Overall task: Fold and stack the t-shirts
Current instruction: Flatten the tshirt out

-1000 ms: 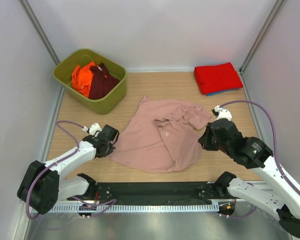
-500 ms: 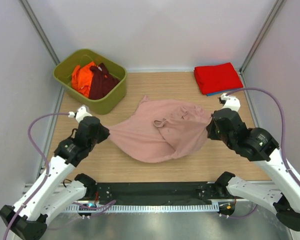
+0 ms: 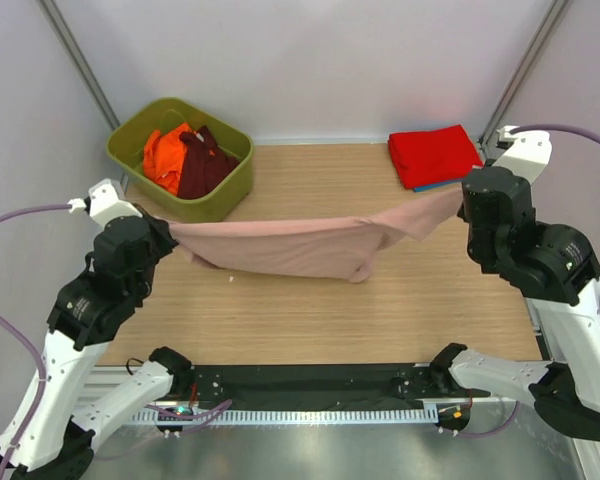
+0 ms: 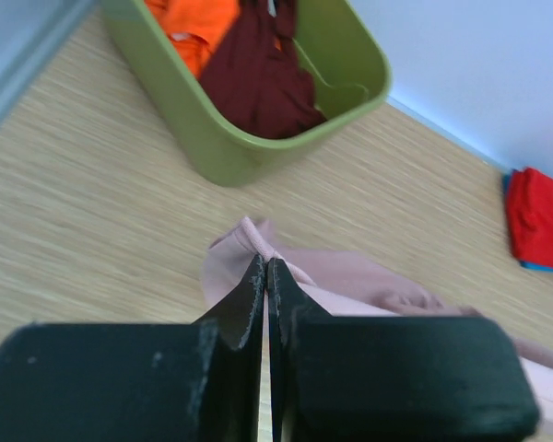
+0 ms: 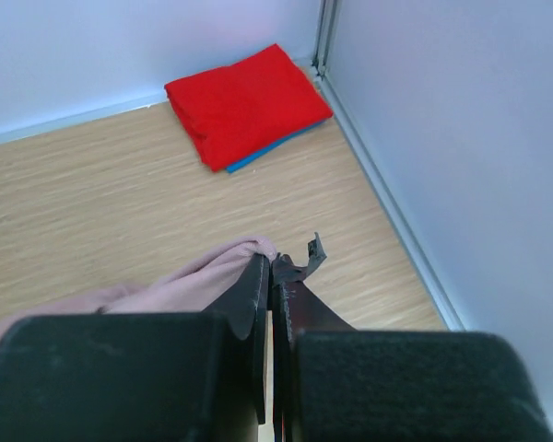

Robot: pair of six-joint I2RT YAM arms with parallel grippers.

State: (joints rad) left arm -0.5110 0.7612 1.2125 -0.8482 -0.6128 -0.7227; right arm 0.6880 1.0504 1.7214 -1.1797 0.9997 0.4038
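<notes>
The dusty-pink t-shirt (image 3: 290, 245) hangs stretched in the air between my two grippers, sagging over the middle of the table. My left gripper (image 3: 172, 233) is shut on its left edge; the pink cloth (image 4: 350, 281) bunches at the fingertips (image 4: 265, 262) in the left wrist view. My right gripper (image 3: 462, 196) is shut on its right edge, where the cloth (image 5: 184, 285) meets the tips (image 5: 270, 261). A folded red t-shirt (image 3: 435, 154) lies on a blue one (image 3: 442, 184) at the back right. Orange (image 3: 165, 155) and maroon (image 3: 202, 165) tees lie in the bin.
An olive-green bin (image 3: 220, 200) stands at the back left, also in the left wrist view (image 4: 230, 147). White walls with metal posts enclose the table. The red and blue stack (image 5: 249, 101) lies by the right wall. A loose scrap of black pad sticks up at my right fingertip (image 5: 306, 256).
Both grippers have risen and moved apart and back, lifting the pink t-shirt off the table and pulling it into a taut hanging band.
</notes>
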